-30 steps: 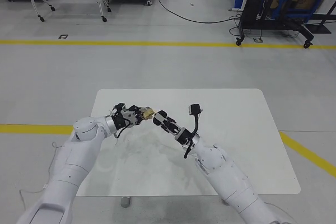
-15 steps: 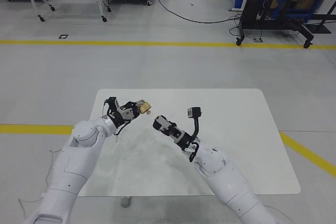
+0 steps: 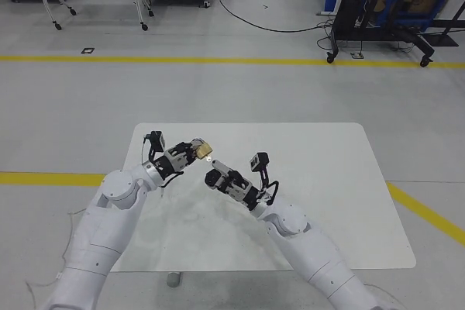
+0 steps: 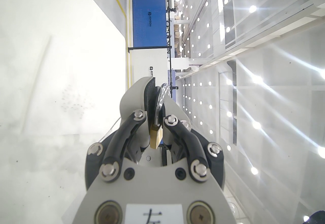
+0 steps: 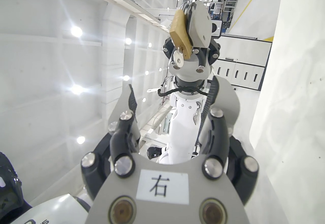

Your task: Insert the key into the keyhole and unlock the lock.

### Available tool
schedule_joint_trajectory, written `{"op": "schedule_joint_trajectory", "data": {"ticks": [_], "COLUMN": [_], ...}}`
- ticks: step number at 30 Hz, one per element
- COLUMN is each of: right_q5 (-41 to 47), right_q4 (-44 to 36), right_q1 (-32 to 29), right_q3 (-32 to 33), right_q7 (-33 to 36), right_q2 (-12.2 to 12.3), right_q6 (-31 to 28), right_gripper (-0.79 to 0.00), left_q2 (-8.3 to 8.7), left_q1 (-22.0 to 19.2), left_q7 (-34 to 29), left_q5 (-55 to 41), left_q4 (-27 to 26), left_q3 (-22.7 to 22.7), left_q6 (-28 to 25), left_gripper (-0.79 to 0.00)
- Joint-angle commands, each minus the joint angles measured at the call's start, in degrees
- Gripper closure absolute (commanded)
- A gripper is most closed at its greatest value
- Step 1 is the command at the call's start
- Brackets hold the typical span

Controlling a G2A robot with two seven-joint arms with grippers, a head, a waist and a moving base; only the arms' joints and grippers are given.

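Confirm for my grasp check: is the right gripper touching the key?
Apart: the right wrist view shows a clear gap between right gripper and key.

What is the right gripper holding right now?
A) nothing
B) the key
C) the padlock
A: the right gripper is open with nothing between its fingers, while the left gripper clamps the padlock, with the key sticking out of it.

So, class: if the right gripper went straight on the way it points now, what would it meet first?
Probably the key sticking out of the padlock, held in the left gripper straight ahead; how far off is unclear.
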Motion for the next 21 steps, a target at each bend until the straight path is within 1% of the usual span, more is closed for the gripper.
{"op": "schedule_joint_trajectory", "data": {"ticks": [1, 3, 5, 6, 9, 11, 13, 14, 16, 17, 21], "right_q5": [-0.6, -2.7, -4.5, -5.5, -7.2, -7.4, -7.4, -7.2, -7.0, -7.0, -7.1], "right_q4": [0.7, 1.3, 1.4, 1.6, 1.8, 2.0, 2.2, 2.4, 2.6, 2.7, 2.7], "right_q1": [0.4, 0.8, 1.0, 1.1, 1.4, 1.5, 1.7, 1.8, 2.0, 2.0, 2.1], "right_q3": [-0.1, -0.2, -0.5, -0.6, -0.7, -0.9, -0.9, -0.9, -0.9, -0.9, -0.7], "right_q7": [-0.6, -2.2, -3.7, -4.6, -6.5, -6.8, -6.9, -6.9, -6.9, -6.9, -6.8], "right_q2": [-0.1, -0.2, -0.3, -0.3, -0.5, -0.6, -0.7, -0.8, -0.9, -0.9, -1.0], "right_q6": [-0.1, -0.1, 0.2, 0.3, 0.4, 0.5, 0.5, 0.6, 0.5, 0.5, 0.5], "right_gripper": [-0.08, -0.058, -0.003, -0.003, -0.043, -0.043, -0.068, -0.089, -0.179, -0.197, -0.16], "left_q2": [0.11, 0.12, 0.15, 0.15, 0.17, 0.18, 0.18, 0.18, 0.17, 0.17, 0.16], "left_q1": [0.1, 0.4, 0.6, 0.8, 0.9, 1.0, 0.9, 0.9, 0.9, 0.9, 0.8], "left_q7": [0.9, 1.5, 2.3, 2.3, 2.6, 2.6, 2.4, 2.5, 2.5, 2.5, 2.6], "left_q5": [2.6, 4.0, 5.4, 5.7, 6.5, 6.7, 7.0, 7.2, 7.4, 7.4, 7.3], "left_q4": [-0.5, -1.2, -1.8, -2.0, -2.3, -2.4, -2.5, -2.4, -2.4, -2.4, -2.2], "left_q3": [0.2, 0.4, 0.6, 0.7, 0.8, 0.8, 0.9, 0.9, 0.9, 0.9, 0.7], "left_q6": [-0.8, -1.2, -1.5, -1.5, -1.6, -1.5, -1.6, -1.6, -1.6, -1.6, -1.5], "left_gripper": [0.0, 0.0, 0.0, 0.0, 0.0, 0.0, 0.0, 0.0, 0.0, 0.0, 0.0]}}
